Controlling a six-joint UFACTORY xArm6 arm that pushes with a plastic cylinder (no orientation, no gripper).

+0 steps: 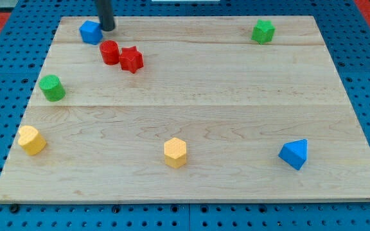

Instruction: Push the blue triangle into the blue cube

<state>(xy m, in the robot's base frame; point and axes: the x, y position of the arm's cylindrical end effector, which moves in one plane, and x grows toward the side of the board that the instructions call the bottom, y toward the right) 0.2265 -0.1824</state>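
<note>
1. Looking at the camera view, the tip [107, 29] of the rod stands at the top left of the desk [191, 115], just beside the blue cube [90, 32], on the cube's right side; if they touch cannot be told.
2. The rod carries no fingers, so nothing is open, closed or gripped.
3. The blue triangle [294, 154] lies at the bottom right of the desk, well apart from the tip, diagonally across the board.
4. The triangle shows a sloped face toward the view's left and an apex pointing up; a clear long axis cannot be made out.
5. Judging from this, the tip must go around to the far right-bottom side of the triangle, then push up-left.
6. The red cylinder [109, 52] and red star [132, 59] sit near the cube, close to that line.
</note>
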